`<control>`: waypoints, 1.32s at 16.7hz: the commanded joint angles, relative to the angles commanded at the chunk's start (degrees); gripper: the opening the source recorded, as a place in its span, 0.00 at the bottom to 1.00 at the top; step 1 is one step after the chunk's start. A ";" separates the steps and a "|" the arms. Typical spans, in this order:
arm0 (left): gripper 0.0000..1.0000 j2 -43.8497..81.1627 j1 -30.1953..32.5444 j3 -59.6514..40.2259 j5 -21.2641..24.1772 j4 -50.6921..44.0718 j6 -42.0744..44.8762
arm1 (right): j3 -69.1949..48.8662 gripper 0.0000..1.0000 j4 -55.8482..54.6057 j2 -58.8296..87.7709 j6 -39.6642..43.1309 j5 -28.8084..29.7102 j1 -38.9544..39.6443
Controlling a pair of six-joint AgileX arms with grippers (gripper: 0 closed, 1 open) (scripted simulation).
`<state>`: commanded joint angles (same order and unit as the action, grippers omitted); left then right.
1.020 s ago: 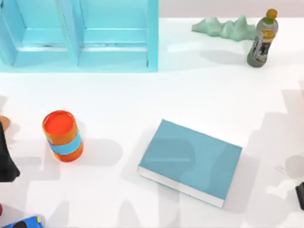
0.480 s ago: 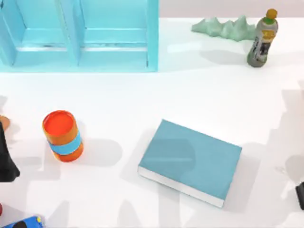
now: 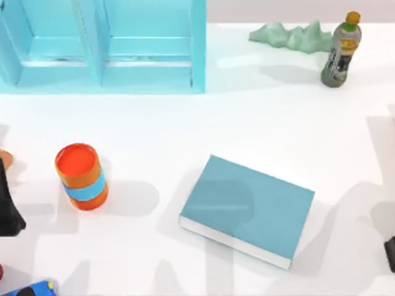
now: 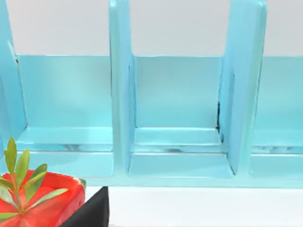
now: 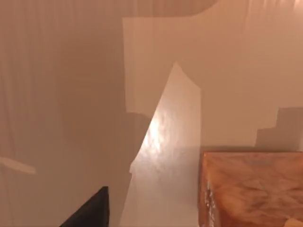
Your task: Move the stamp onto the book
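The book [image 3: 247,211], a flat teal-blue hardcover with white page edges, lies at the table's middle, turned slightly. In the right wrist view a tan-orange marbled block [image 5: 251,189] fits the stamp's base; it stands on the table close under that camera, and its top is out of the picture. A dark part of my right gripper [image 5: 87,213] shows beside it, apart from it. In the top view my right arm [image 3: 390,254] sits at the right edge. My left arm [image 3: 7,206] sits at the left edge, with a dark part of its gripper [image 4: 90,213] facing the shelf.
A light blue shelf unit [image 3: 102,46] stands at the back left. An orange can with a blue band [image 3: 80,176] stands left of the book. A bottle [image 3: 341,50] and a pale green ridged piece [image 3: 290,36] stand at the back right. A red pot with green leaves [image 4: 40,201] is near my left gripper.
Shadows on the table's right side have shifted. The book, the can and the visible parts of both arms stay where they were.
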<state>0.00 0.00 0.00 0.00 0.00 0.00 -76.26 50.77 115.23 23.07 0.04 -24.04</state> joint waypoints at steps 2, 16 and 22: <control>1.00 0.00 0.00 0.00 0.00 0.00 0.00 | 0.00 1.00 0.00 0.00 0.00 0.00 0.00; 1.00 0.00 0.00 0.00 0.00 0.00 0.00 | 0.00 0.02 0.00 0.00 0.00 0.00 0.00; 1.00 0.00 0.00 0.00 0.00 0.00 0.00 | 0.00 0.00 0.00 0.00 0.00 0.00 0.00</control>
<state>0.00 0.00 0.00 0.00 0.00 0.00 -76.26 50.77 115.23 23.07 0.04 -24.04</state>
